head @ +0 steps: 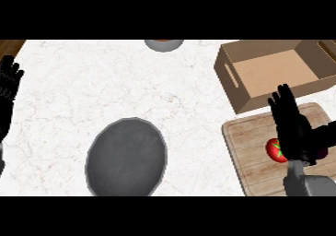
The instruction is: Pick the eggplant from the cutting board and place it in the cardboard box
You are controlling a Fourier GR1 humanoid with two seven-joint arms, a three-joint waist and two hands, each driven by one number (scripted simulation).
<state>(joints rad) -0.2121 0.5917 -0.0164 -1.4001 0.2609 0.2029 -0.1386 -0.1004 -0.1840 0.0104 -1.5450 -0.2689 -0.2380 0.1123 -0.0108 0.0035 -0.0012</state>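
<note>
The dark purple eggplant (pixel 322 152) lies on the pale wooden cutting board (pixel 248 138) at the counter's near right corner. It is mostly hidden under the right hand (pixel 296 136), so its long axis and heading cannot be told. That hand's fingers are straight, thumb spread, clasping nothing. A red tomato (pixel 275 150) sits just left of the hand. The open cardboard box (pixel 272 69) stands behind the board. The left hand (pixel 6 87) rests at the left edge, fingers relaxed.
</note>
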